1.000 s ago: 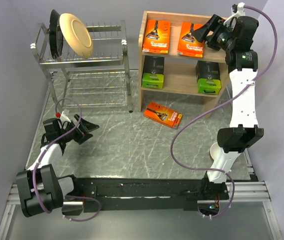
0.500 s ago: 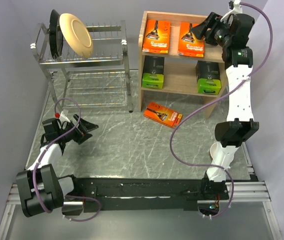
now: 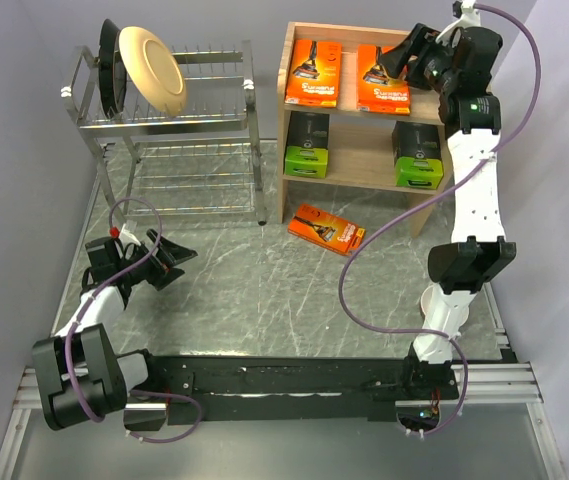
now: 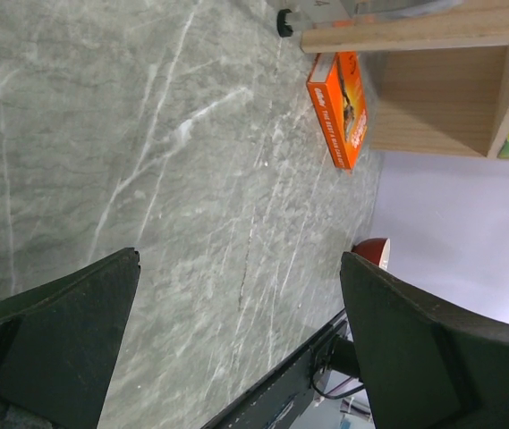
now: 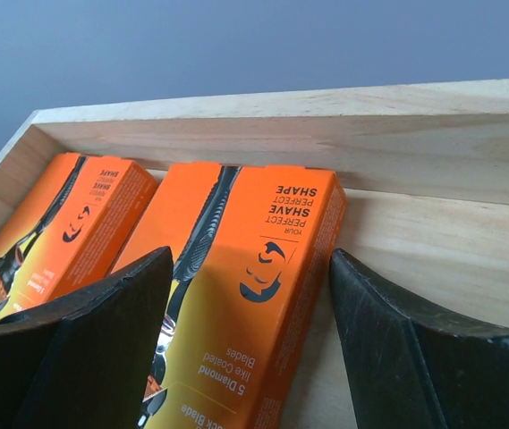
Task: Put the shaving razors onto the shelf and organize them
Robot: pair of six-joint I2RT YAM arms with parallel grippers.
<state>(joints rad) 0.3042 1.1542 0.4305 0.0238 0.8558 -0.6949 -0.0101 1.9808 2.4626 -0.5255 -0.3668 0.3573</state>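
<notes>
**A:** Two fingers spread apart on the right hand [image 3: 396, 60], and nothing is clamped between them. It hangs over the right end of the top tier of the shelf [image 3: 286, 130].

**B:** What's directly under it?

**A:** An orange pack [image 5: 236, 304] lies flat on that top tier, printed face up. In the wrist view it sits between the two dark fingers. I can't tell whether either finger touches it.

**B:** And beside that one?

**A:** A second orange pack [image 3: 313, 72] lies to its left on the same tier. There's bare wood between the two, and both sit inside the raised rim.

**B:** Go down a level.

**A:** On the lower tier, the left black pack [image 3: 307, 145] is by the left side panel and the right black pack [image 3: 416, 155] is by the right one. Both have their lime-green ends facing the front.

**B:** So four packs are on the shelf. Where's the fifth?

**A:** The third orange pack [image 3: 327, 229] lies flat and askew on the table [image 3: 264, 290], just in front of the shelf's foot.

**B:** And the other arm?

**A:** The left hand [image 3: 182, 262] is low over the near left of the table. Its fingers are as wide apart as they go and it holds nothing. It's well apart from the shelf, and its camera looks across the table at that stray pack.

**B:** What's behind it?

**A:** A wire dish rack [image 3: 174, 125] stands at the far left, with a cream plate [image 3: 152, 68] propped in it.
</notes>
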